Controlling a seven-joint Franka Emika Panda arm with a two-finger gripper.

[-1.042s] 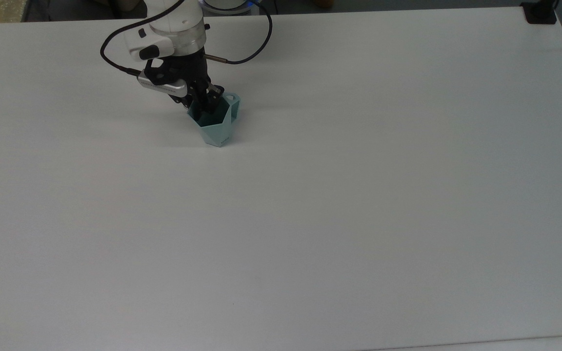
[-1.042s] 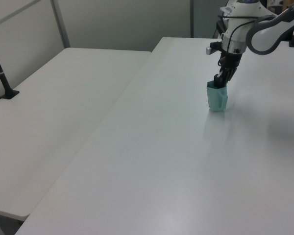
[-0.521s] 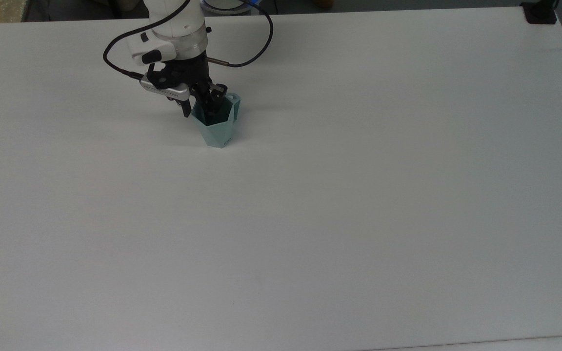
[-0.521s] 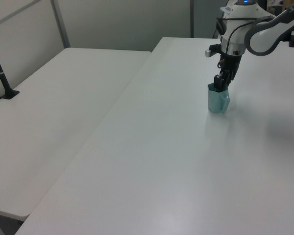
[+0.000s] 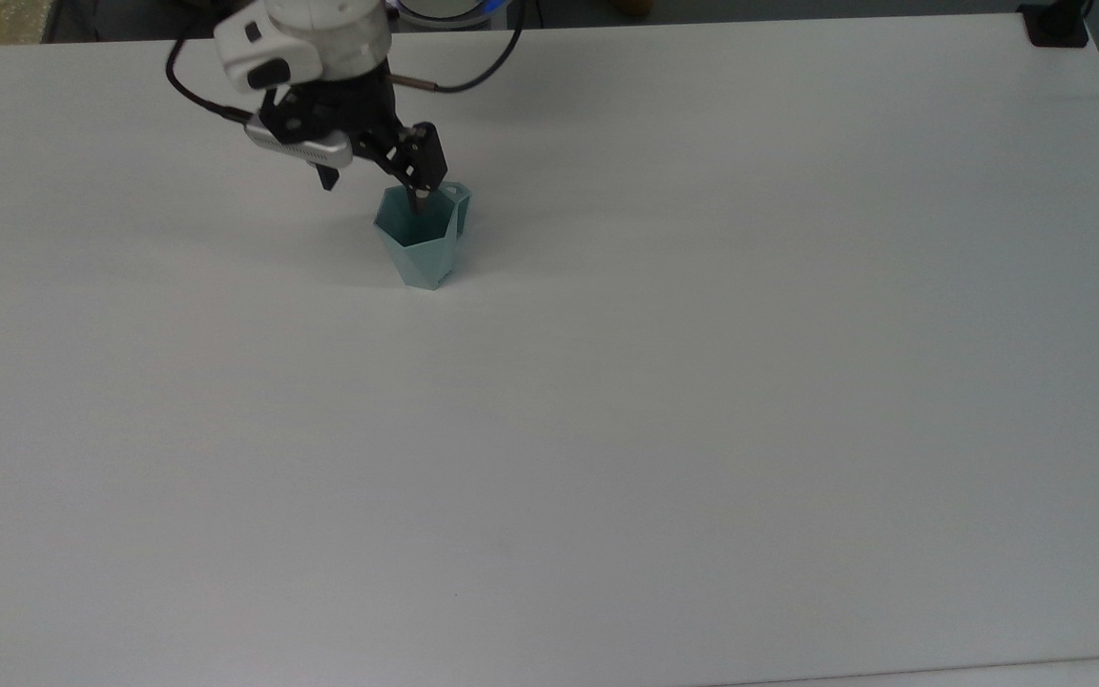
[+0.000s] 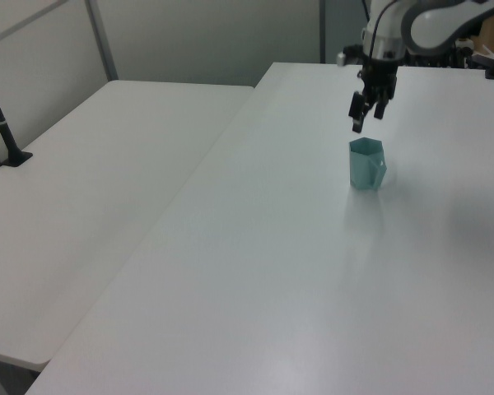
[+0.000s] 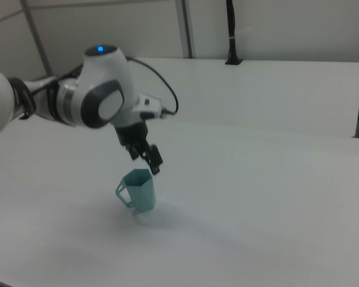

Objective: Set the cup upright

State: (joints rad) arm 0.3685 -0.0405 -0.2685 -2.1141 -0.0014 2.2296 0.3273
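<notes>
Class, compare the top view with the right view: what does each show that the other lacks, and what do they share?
Top view: a silver bar on the wrist and a black cable looping beside it. Right view: the arm's large rounded joint and the wall behind the tables. Both: the cup standing upright on the white table, with the open gripper above its rim.

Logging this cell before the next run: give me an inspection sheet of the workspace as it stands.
Surface: white table, bare apart from the cup.
Job's things: cup upright, opening up, handle at rim.
Clutter: nothing seen.
Grippers: pincer open, above the cup, holding nothing.
Cables: black cable looping off the wrist.
Surroundings: second white table alongside; black post on it.
</notes>
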